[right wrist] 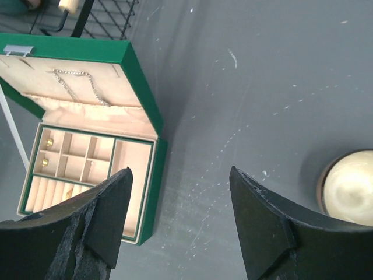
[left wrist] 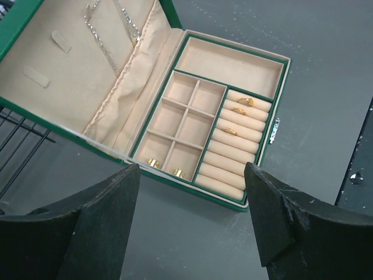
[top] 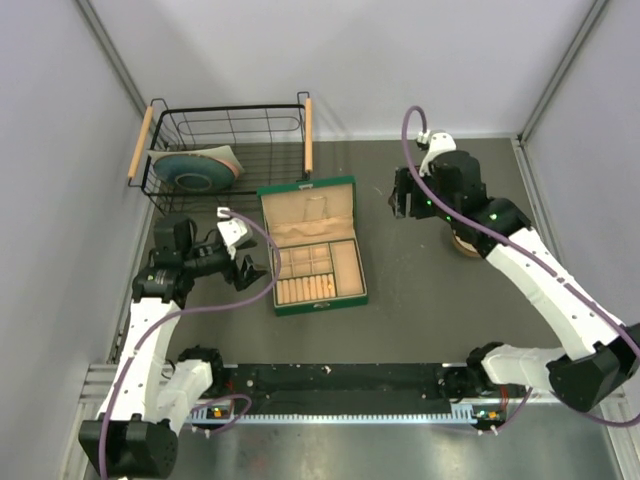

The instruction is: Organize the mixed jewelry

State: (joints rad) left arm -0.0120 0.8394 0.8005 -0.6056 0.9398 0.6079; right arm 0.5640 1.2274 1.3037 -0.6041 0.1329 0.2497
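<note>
"Where is the jewelry?"

"Your gold rings [left wrist: 242, 102] lie in the green box [right wrist: 140, 76], on its rolls and in two small cells. The raised lid [left wrist: 70, 70] stands at its 12 o'clock."

"And around it?"

"From above, the left tool [left wrist: 191, 172] is at its 9 o'clock and the right tool [right wrist: 180, 175] at 2, both spread apart and empty. The bowl [right wrist: 349, 186] is at 3, the wire basket [top: 228, 106] at 11."

Top external: high, behind arm bases [top: 195, 378], looking down on whole table [top: 420, 310]; green box [top: 312, 245] mid-frame. Left wrist: close, low, at box's 9 o'clock, facing it. Right wrist: farther, at box's 2 o'clock; tan bowl [right wrist: 349, 186] at frame's 4 o'clock. All three share box.
</note>
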